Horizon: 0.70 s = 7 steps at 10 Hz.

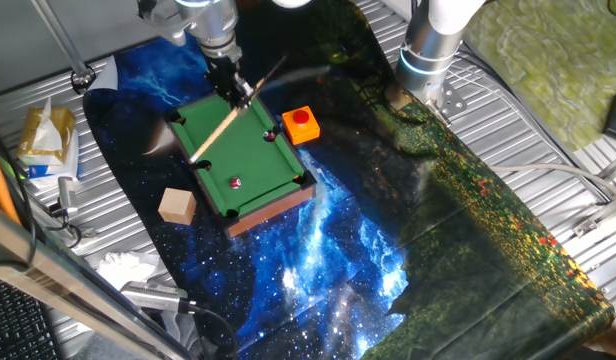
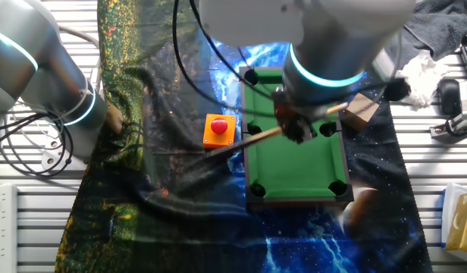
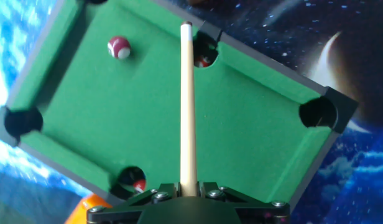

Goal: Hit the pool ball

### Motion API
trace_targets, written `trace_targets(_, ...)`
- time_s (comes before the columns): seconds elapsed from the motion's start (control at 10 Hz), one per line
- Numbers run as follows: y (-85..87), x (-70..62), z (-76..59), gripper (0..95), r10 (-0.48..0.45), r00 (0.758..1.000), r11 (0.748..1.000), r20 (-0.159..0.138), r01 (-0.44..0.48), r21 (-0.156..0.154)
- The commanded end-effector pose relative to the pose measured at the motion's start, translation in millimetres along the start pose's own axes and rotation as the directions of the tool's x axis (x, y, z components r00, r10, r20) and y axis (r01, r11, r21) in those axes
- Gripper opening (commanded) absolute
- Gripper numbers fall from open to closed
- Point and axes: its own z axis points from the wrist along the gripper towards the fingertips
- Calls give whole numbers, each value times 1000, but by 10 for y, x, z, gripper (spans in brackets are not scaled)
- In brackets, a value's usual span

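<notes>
The pool ball (image 3: 119, 47) is a small glossy red-pink ball with a whitish spot. It lies on the green felt of the mini pool table (image 3: 253, 118) and also shows in one fixed view (image 1: 235, 183). My gripper (image 3: 187, 186) is shut on a tan wooden cue stick (image 3: 187, 106) that points across the table. The cue tip (image 3: 186, 26) is at a side pocket holding a darker ball (image 3: 204, 60). The pool ball lies to the left of the tip, apart from it. My gripper also shows in both fixed views (image 1: 233, 92) (image 2: 296, 125) above the table.
An orange block with a red button (image 1: 301, 122) stands beside the table's long side. A tan wooden cube (image 1: 176, 205) lies off the other side. Another ball sits in the near side pocket (image 3: 138, 184). A second arm's base (image 1: 428, 50) stands at the back.
</notes>
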Motion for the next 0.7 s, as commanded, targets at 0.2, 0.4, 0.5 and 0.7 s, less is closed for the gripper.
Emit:
trace_targets(0.2, 335, -217, 59, 0, 74, 997, 997, 31, -74, 8)
trace_targets(0.4, 459, -282, 95, 0, 94, 995, 995, 40, -94, 11)
trace_targets(0.5, 493, -298, 105, 0, 101, 994, 995, 43, -102, 12)
trace_targets(0.7, 506, -307, 107, 0, 95, 994, 995, 47, -96, 14)
